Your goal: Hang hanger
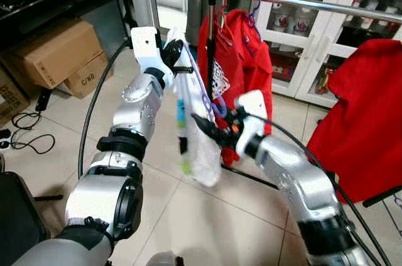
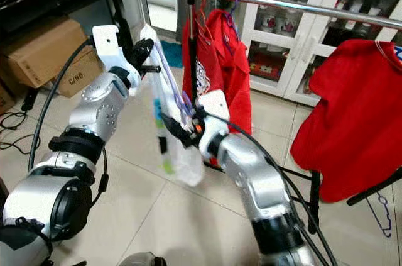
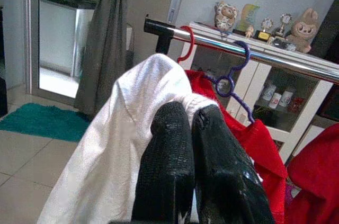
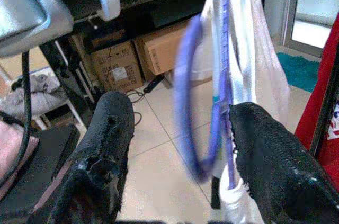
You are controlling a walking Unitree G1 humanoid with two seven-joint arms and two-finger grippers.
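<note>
Clenched at the shirt's (image 1: 200,146) top, the left gripper (image 1: 174,52) steadies it while the purple hanger's (image 4: 204,113) hook, between the right gripper's (image 4: 177,144) spread fingers, should be lifted toward the rail (image 1: 301,2) at 1 o'clock.

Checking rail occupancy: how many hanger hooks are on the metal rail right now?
2: a red hook near the rail's black end, a purple hook just beside it. More may be hidden behind the red garments.
</note>
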